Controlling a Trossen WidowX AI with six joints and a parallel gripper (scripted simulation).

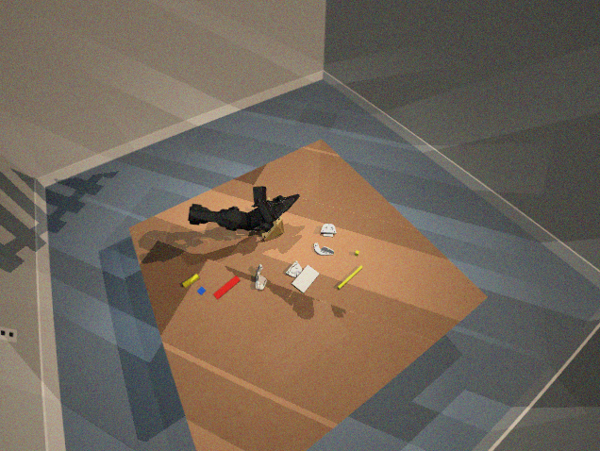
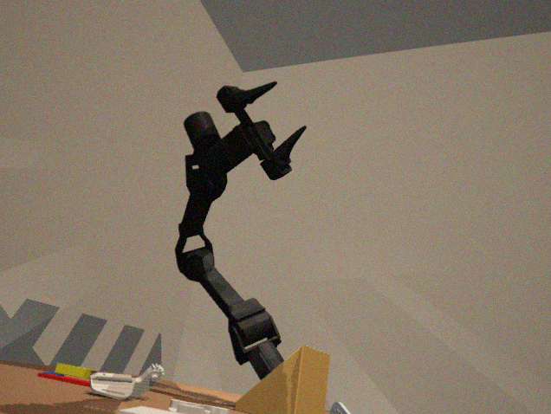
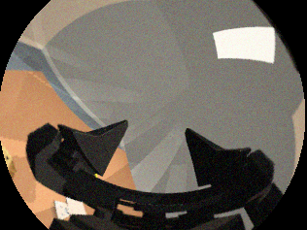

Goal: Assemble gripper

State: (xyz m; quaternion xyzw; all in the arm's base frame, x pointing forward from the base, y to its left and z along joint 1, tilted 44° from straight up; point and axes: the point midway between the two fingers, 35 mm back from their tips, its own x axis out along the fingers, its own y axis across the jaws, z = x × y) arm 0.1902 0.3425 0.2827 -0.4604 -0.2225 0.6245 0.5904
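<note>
Spread wide and gripping nothing, the tool (image 1: 295,196) (image 2: 290,104) (image 3: 157,126) hangs well above the housing plate (image 1: 305,278) (image 2: 145,410) (image 3: 76,206), left of which, seen from the top, the toothed jaw (image 1: 260,281) (image 2: 111,384) looks light, stiff, slippery, best pinched across its broad body.

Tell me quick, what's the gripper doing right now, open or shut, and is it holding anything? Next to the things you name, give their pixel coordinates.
Gripper (image 2: 291,104) (image 3: 157,126): open wide, nothing between its fingers, raised high above the table (image 1: 271,334) (image 2: 26,387).

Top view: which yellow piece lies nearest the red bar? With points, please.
The short, thick yellow block (image 1: 191,280) (image 2: 73,371); the long, thin yellow rod (image 1: 350,276) and tiny yellow piece (image 1: 357,252) lie farther right.
</note>
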